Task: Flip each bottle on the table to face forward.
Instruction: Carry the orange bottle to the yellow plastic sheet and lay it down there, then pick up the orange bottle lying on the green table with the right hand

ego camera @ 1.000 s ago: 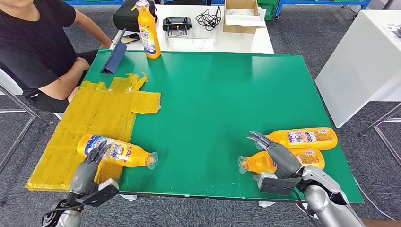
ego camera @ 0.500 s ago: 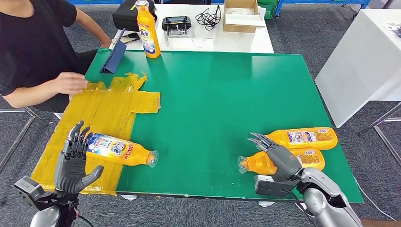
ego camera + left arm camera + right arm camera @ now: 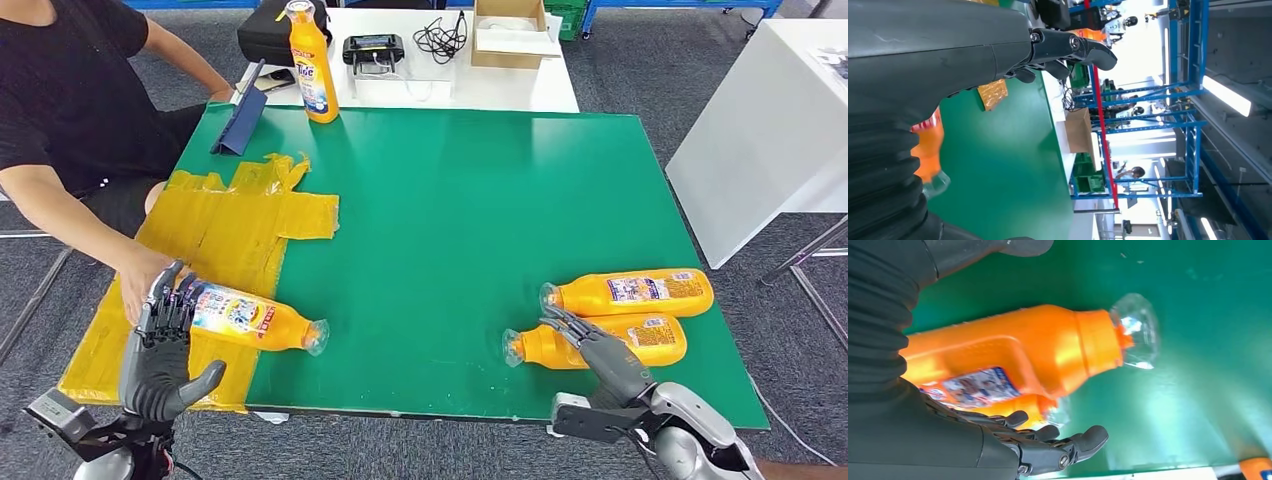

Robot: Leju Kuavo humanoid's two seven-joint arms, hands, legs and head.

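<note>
Lying flat, three orange bottles [image 3: 255, 320] (clear caps, printed labels showing).

1. Head view: set high, looking forward and down over the green table [image 3: 470, 200], both arms entering from below.
2. Left wrist view: turned sideways, close behind the left hand [image 3: 973, 45], facing along the table toward blue racks [image 3: 1193, 100].
3. Right wrist view: very near, above 2 lying orange bottles [image 3: 1018, 355]; same pair seen from the head.
</note>
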